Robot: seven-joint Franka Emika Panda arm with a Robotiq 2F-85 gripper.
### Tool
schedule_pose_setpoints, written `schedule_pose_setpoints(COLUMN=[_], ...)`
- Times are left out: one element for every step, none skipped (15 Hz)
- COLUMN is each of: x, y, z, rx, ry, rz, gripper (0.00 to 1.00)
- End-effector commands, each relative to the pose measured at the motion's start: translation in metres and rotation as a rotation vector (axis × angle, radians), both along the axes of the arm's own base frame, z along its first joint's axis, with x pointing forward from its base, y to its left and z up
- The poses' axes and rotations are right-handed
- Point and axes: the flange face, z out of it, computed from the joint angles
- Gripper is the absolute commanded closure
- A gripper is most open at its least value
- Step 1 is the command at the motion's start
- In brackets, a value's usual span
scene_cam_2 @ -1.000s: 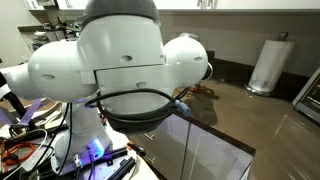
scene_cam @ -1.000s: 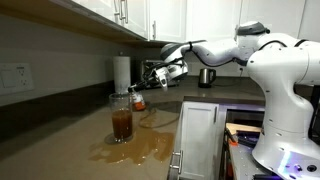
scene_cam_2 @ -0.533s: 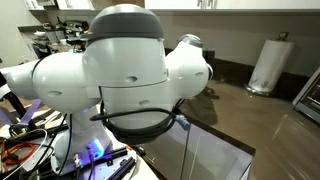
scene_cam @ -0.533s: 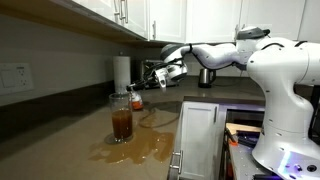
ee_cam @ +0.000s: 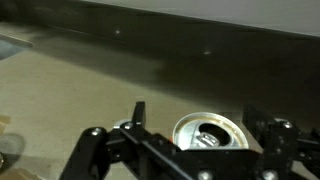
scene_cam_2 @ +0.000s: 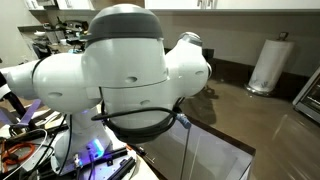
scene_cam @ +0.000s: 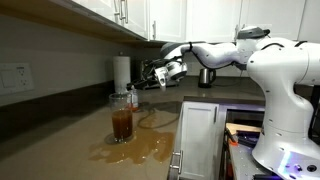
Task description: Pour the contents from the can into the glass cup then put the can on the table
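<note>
One brown puddle [scene_cam: 150, 148] is lying on the worktop [scene_cam: 60, 135] nearest; the glass cup [scene_cam: 122, 122] is standing at its far edge, holding brown liquid. Just behind, the can [scene_cam: 133, 97] is sitting upright, its print too small to read, under the pincer [scene_cam: 151, 78], whose fingers [ee_cam: 140, 115] are standing apart.

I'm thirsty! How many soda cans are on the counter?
1. The can stands upright on the table, just behind the glass cup. The robot blocks part of the table, so another could be hidden.
</note>
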Motion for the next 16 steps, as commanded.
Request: schedule_pose_setpoints(x=[-0.013, -0.016, -0.019, -0.023, -0.027, -0.033, -0.038, -0.044, -0.050, -0.056, -0.062, -0.068, -0.074, -0.079, -0.085, -0.090], y=[0.011, 0.015, 0.019, 0.023, 0.027, 0.032, 0.035, 0.038, 0.041, 0.044, 0.047, 0.050, 0.052, 0.055, 0.058, 0.061], z=[0.018, 0.023, 0.027, 0.031, 0.034, 0.038, 0.042, 0.046, 0.051, 0.056, 0.062, 0.067, 0.072, 0.076, 0.079, 0.083], rx=[-0.065, -0.079, -0.095, -0.116, -0.137, -0.166, -0.192, -0.221, -0.242, -0.271, -0.295, -0.319, -0.337, -0.337, -0.344, -0.343], ry=[0.042, 0.054, 0.060, 0.070, 0.083, 0.098, 0.110, 0.121, 0.130, 0.139, 0.144, 0.148, 0.156, 0.173, 0.187, 0.205], rz=[-0.006, -0.007, -0.009, -0.009, -0.014, -0.019, -0.032, -0.042, -0.049, -0.057, -0.059, -0.059, -0.055, -0.045, -0.043, -0.038], gripper=[0.00, 0.00, 0.00, 0.00, 0.00, 0.00, 0.00, 0.00, 0.00, 0.00, 0.00, 0.00, 0.00, 0.00, 0.00, 0.00])
